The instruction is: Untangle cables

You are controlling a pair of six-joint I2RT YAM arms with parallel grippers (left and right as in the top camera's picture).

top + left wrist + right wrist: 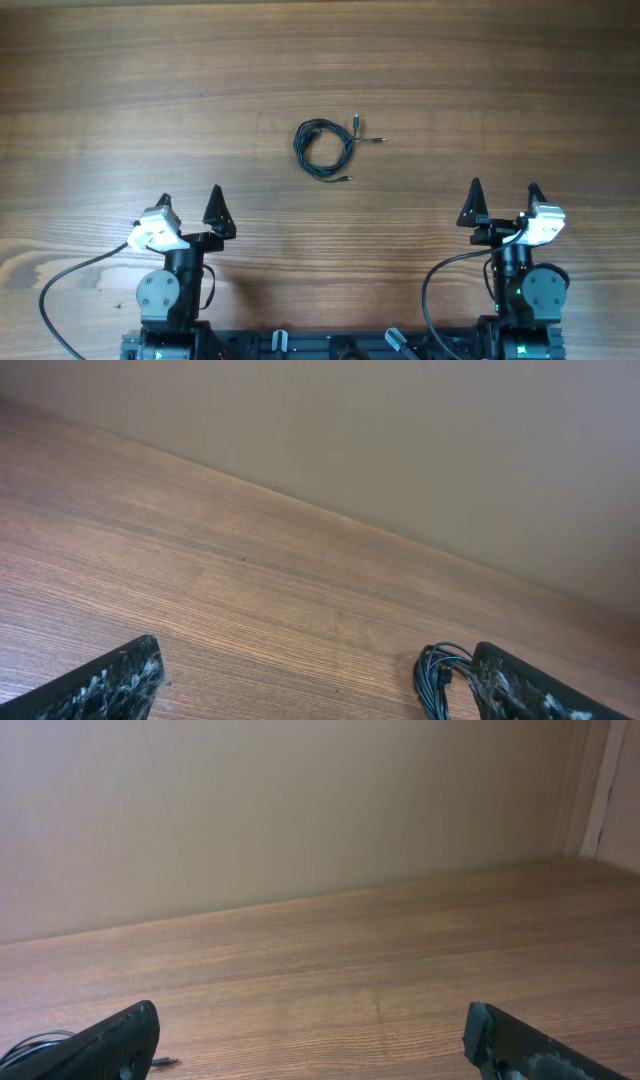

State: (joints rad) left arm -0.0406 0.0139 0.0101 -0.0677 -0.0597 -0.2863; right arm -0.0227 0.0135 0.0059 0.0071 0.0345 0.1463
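Note:
A small coil of dark cables (324,148) lies on the wooden table near the middle, with plug ends sticking out to the right and bottom. My left gripper (190,204) is open and empty at the near left, well short of the coil. My right gripper (503,200) is open and empty at the near right. In the left wrist view the coil (440,675) shows beside the right finger of the open jaws (320,690). In the right wrist view a cable loop (25,1045) and a plug tip show at the far left of the open jaws (310,1040).
The wooden table (120,90) spreads out on all sides of the coil. A beige wall (300,810) stands beyond the table's far edge. Both arm bases and their black leads sit at the near edge.

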